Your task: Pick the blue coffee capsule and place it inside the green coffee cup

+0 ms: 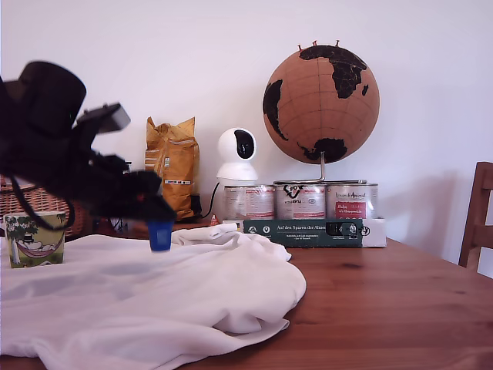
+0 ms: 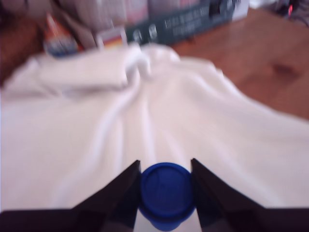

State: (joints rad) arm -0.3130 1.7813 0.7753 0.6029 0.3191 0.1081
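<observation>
The blue coffee capsule point(image 1: 160, 234) hangs just above the white cloth, clamped between the black fingers of my gripper point(image 1: 158, 220). In the wrist view the capsule point(image 2: 167, 193) shows its round blue face, with a dark finger pressed on each side of it and my gripper point(image 2: 166, 186) shut on it. The green coffee cup point(image 1: 34, 239) stands at the exterior view's left on the cloth, partly behind the arm, a short way left of the capsule. It does not show in the wrist view.
A crumpled white cloth point(image 1: 146, 297) covers the wooden table's point(image 1: 400, 308) left half. Behind stand a row of tins point(image 1: 300, 202) on a dark box point(image 1: 308, 231), a globe point(image 1: 321, 104), a white camera point(image 1: 237, 156), a yellow bag point(image 1: 173, 162), and a wicker basket point(image 1: 35, 202). A chair point(image 1: 477, 220) is at far right.
</observation>
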